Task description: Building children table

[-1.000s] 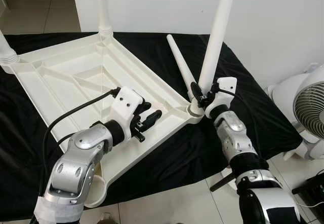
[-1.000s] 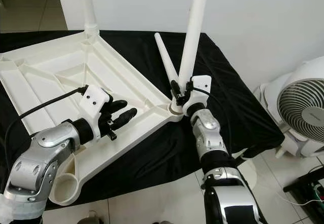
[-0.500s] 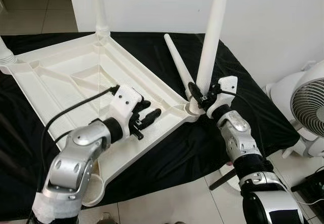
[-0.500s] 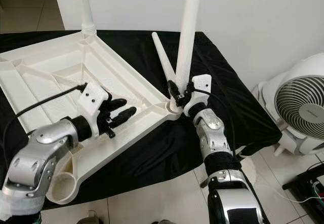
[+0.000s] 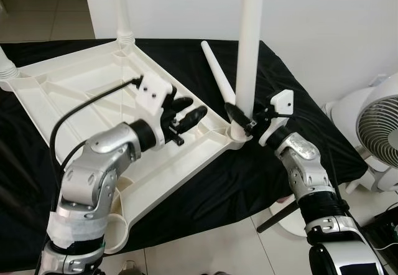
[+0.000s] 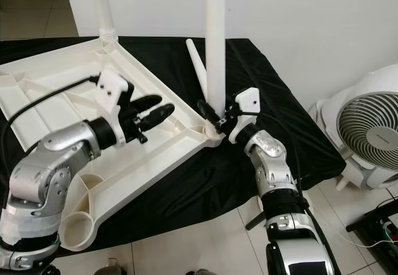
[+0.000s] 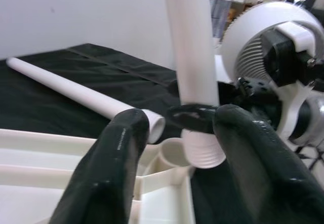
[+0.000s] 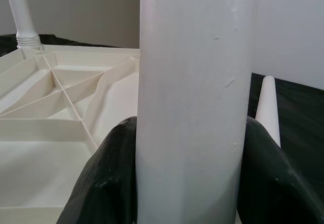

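- Left eye view: a white plastic table top (image 5: pixel 93 101) lay upside down on a black cloth (image 5: pixel 292 119), its ribbed underside facing up.
- Two legs already stood in the far corner sockets, one far leg (image 5: pixel 122 7) at the back corner and another leg stub (image 5: pixel 6 63) at the robot's far left.
- At the near right corner an upright leg (image 5: pixel 249 45) stood vertical, its threaded foot held beside the corner socket (image 5: pixel 238 135), not in it.
- The right gripper (image 5: pixel 239 118) was clamped around the base of that upright leg, just above the socket; from the right wrist view the two black fingers (image 8: pixel 106 178) pressed against both sides of the white tube.
- The left gripper (image 5: pixel 186 118) hovered over the table top near the right-hand rim, pointing toward the socket, its fingers spread apart and holding nothing.
- In the left wrist view the spread fingers (image 7: pixel 116 158) framed the foot of the upright leg and the other gripper's fingertip wrapped round it.
- A loose leg (image 5: pixel 217 79) lay flat on the cloth just behind the upright one, its threaded end near the socket and its tapered tip pointing away toward the wall.
- A white fan (image 5: pixel 379 132) stood on the tiled floor (image 5: pixel 224 244) off to the robot's right, well apart from the table top.
- The empty near-left socket (image 6: pixel 78 228) of the table top hung over the cloth's front edge beside the left arm.
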Robot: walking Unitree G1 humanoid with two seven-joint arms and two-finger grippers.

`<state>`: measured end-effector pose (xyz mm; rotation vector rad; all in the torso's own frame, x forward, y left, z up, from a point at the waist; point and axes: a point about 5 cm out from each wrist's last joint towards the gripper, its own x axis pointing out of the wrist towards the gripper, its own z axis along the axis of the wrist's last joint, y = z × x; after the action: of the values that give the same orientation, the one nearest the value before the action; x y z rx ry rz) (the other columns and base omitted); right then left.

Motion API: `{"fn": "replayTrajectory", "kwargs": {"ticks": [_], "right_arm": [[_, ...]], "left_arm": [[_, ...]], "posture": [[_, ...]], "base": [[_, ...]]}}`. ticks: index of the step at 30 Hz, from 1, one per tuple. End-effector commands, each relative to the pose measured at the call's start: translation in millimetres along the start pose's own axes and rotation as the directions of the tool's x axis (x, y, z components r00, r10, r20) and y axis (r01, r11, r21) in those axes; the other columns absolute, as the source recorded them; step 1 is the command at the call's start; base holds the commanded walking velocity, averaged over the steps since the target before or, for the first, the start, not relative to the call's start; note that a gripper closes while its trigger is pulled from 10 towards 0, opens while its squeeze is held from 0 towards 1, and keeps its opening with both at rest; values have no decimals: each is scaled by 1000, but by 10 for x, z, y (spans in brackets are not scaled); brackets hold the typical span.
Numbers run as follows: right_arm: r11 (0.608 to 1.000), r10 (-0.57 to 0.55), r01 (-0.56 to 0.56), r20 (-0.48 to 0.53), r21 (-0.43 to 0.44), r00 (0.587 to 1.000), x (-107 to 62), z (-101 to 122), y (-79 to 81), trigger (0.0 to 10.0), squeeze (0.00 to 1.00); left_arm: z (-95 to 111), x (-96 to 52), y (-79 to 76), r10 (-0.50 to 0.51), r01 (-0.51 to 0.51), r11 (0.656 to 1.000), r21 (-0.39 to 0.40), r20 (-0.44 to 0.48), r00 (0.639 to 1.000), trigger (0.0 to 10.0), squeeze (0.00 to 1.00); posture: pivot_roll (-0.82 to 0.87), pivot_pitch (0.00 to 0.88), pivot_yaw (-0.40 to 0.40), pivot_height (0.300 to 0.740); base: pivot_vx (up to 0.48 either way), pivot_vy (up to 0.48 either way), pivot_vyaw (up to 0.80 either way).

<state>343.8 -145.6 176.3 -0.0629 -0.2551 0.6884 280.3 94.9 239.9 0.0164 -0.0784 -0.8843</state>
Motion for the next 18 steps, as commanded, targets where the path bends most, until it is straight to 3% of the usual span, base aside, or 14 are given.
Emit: {"fn": "replayTrajectory", "kwargs": {"ticks": [1,11,12,18], "right_arm": [[1000,31,-31,-1,-1,1000,-20,-4,48,10000,0],[984,176,-176,-21,22,984,-34,-76,285,10000,0],[980,197,-197,-24,20,980,-33,-80,310,10000,0],[971,241,-240,-29,16,970,-15,-89,371,10000,0]], "left_arm": [[47,70,-35,-84,85,995,-45,17,996,10000,1000],[233,264,-2,-150,160,977,-139,80,985,10000,1000],[262,291,8,-158,170,973,-153,85,984,10000,0],[319,380,87,-141,151,972,-181,68,988,10000,0]], "posture": [[106,47,-99,740],[100,26,-87,740],[101,18,-83,740],[102,0,-79,740]], "base": [[0,0,0],[0,0,0],[0,0,0],[0,0,0]]}}
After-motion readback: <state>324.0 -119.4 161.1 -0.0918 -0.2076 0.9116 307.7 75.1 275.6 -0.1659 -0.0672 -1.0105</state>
